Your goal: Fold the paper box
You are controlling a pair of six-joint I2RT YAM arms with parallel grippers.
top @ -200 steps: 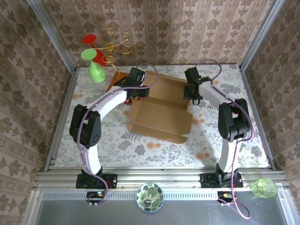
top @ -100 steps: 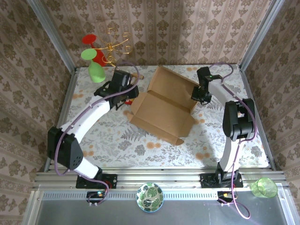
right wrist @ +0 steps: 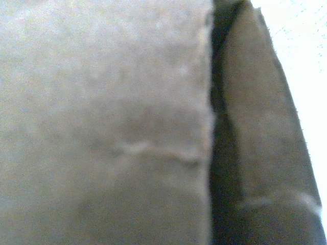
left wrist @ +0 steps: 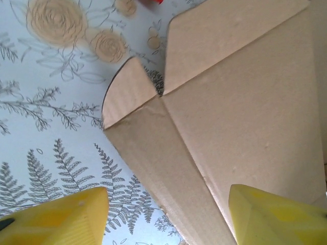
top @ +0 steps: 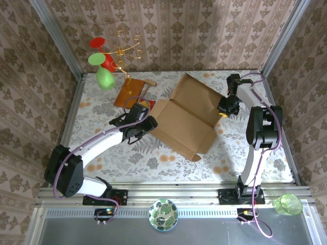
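1. You'll find the paper box (top: 185, 121) right of centre on the flowered table (top: 127, 164), as an open cardboard sheet turned askew to the table edges.
2. Its long axis runs on a diagonal from the far right to the near left. The fold creases cross that line, going from far left to near right.
3. The far panel points toward the back wall and looks lifted off the cloth. The near panel lies flat, with its near corner aimed at the front edge.
4. Your left gripper (top: 147, 124) sits at the box's left corner with its jaws released. In the left wrist view the yellow fingers (left wrist: 56, 219) stand wide apart over that corner, and a rounded tab (left wrist: 127, 94) lies on the cloth just beyond them.
5. Your right gripper (top: 224, 108) is at the box's far right edge, clenched on the cardboard. Its wrist camera is pressed close to the box (right wrist: 102, 127).
6. The wooden board (top: 130, 92) lies far left of the box, apart from it.
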